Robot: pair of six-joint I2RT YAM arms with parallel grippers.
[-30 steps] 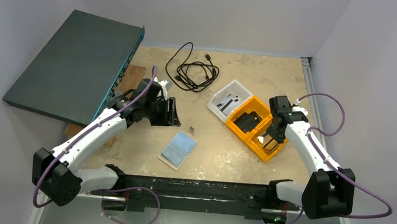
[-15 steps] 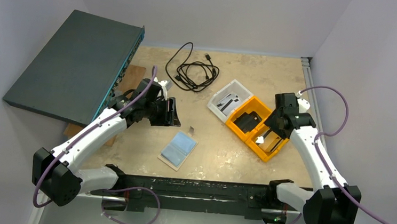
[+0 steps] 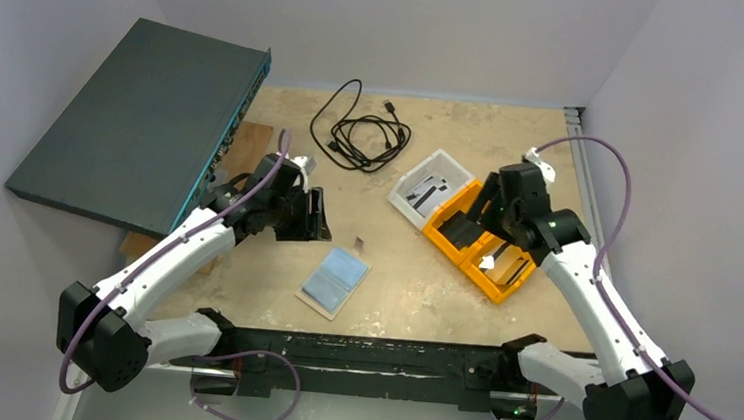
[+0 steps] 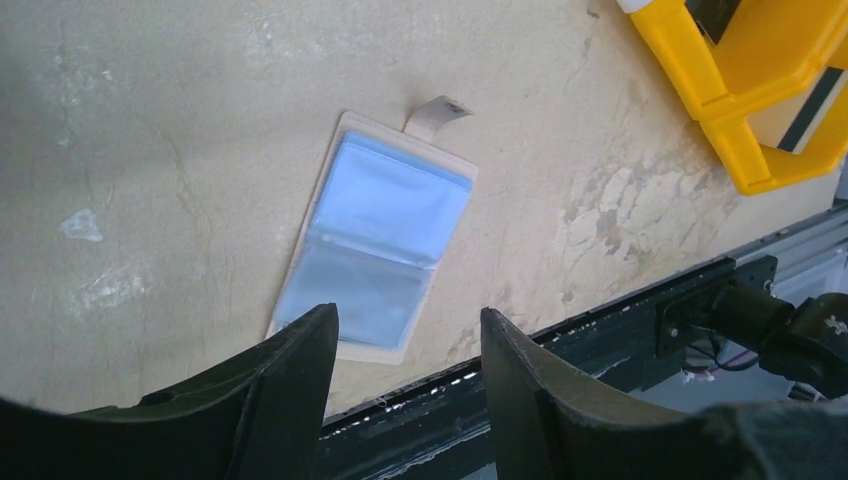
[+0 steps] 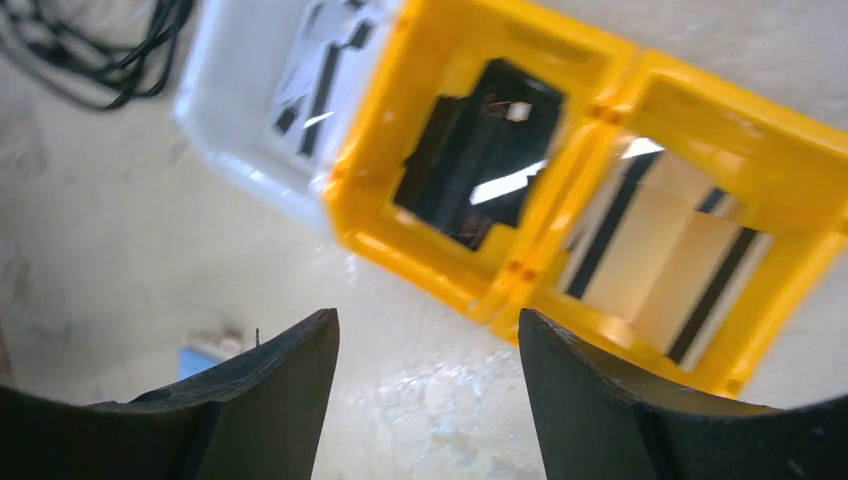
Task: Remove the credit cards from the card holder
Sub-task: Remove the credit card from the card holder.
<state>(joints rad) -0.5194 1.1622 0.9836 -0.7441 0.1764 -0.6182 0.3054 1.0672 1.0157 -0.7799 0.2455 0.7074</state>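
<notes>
Left tool [image 4: 408, 325] hangs open and empty, card holder [image 4: 375, 250] ahead of it; I see right tool [image 5: 428, 335] likewise above orange bins [image 5: 600, 85].

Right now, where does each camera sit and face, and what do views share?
Top external: above and behind, looking down on the table; the left arm and right arm show, bases at bottom.
Left wrist: on the left arm, facing down at the open card holder; the open left gripper frames the bottom.
Right wrist: on the right arm, facing down at the orange bins and white tray; the open right gripper shows below.
Shared: orange bins, in all three.
</notes>
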